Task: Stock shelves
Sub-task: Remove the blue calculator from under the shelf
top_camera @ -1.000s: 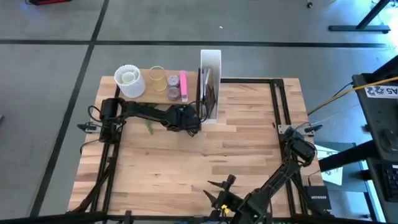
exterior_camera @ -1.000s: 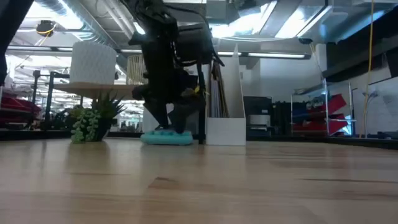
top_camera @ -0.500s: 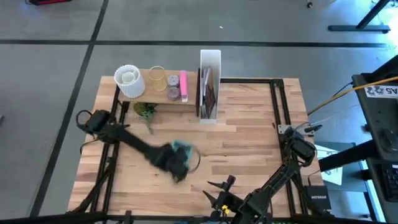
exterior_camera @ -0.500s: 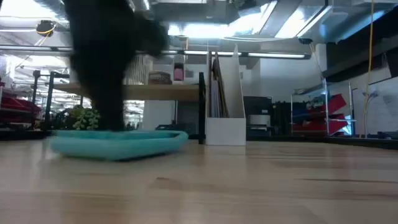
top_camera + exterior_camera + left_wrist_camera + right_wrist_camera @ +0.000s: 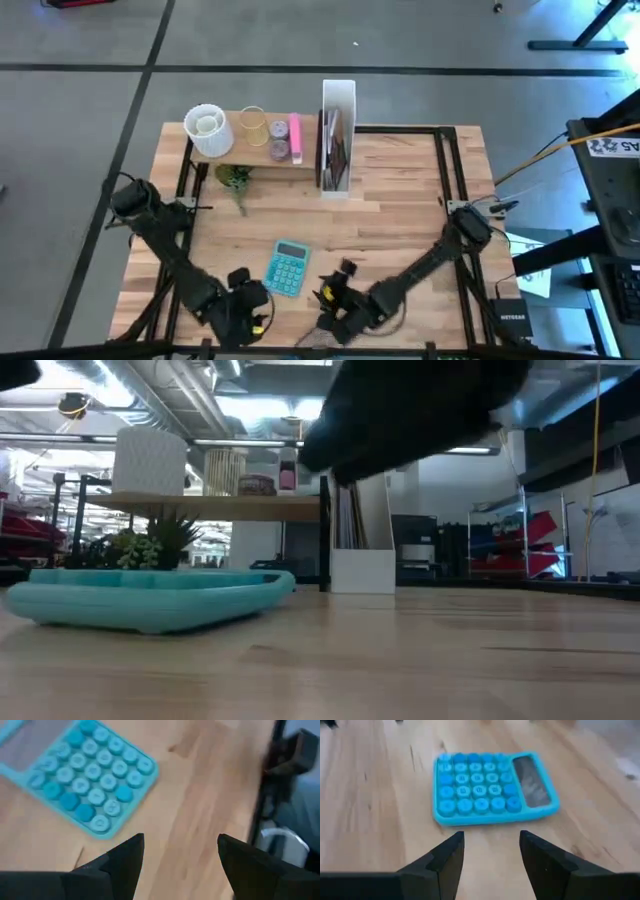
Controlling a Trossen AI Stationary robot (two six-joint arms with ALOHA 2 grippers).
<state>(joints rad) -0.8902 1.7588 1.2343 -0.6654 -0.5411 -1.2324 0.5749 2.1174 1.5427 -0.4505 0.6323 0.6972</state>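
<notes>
Tabletop: teal calculator flat, display toward the shelf, between both spread-fingered grippers.

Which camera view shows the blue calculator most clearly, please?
The right wrist view shows the calculator best: its whole face, keys and display are visible. The left wrist view cuts part of it off. The high view shows it whole but small, on the table between both arms. The low view shows only its edge.
</notes>
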